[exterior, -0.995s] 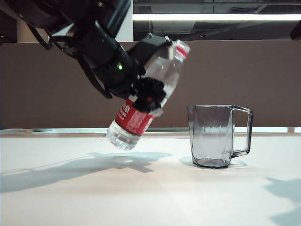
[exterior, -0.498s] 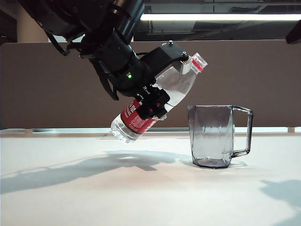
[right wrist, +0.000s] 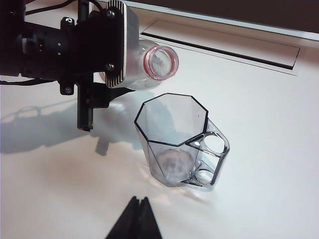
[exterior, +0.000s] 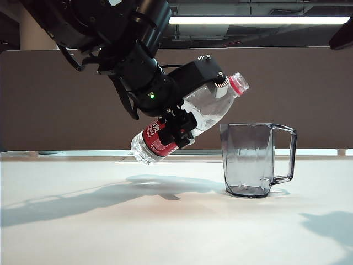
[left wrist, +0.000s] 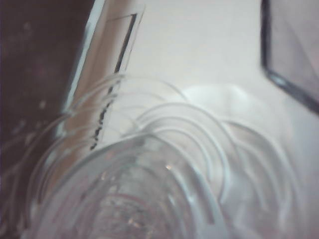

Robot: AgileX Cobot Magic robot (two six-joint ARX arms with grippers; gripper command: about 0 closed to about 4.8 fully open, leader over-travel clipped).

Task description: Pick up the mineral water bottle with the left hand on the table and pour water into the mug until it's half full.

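The mineral water bottle (exterior: 210, 109) hangs tilted over the table (exterior: 165, 221), base low on the left and open red-ringed mouth (right wrist: 160, 61) raised toward the right. My left gripper (exterior: 194, 106) is shut on its middle, over the upper end of the red label. The mouth sits close to the near rim of the mug (exterior: 251, 160), a little above it and to its left. The smoky mug (right wrist: 174, 142) stands upright and looks empty; no water is falling. In the left wrist view the ribbed bottle (left wrist: 149, 189) fills the frame, with the mug's edge (left wrist: 291, 55) in one corner. My right gripper (right wrist: 138, 200) hovers shut, clear of the mug's near side.
A brown partition (exterior: 314, 94) closes the back of the table. A long recessed slot (right wrist: 219, 45) runs along the far edge behind the mug. The left arm's bulk (right wrist: 50, 45) hangs beside the mug, casting shadows on the tabletop.
The left wrist has rolled, tipping the bottle flatter. Its mouth has swung right and down toward the mug's rim, and the base has risen slightly. The mug has not moved.
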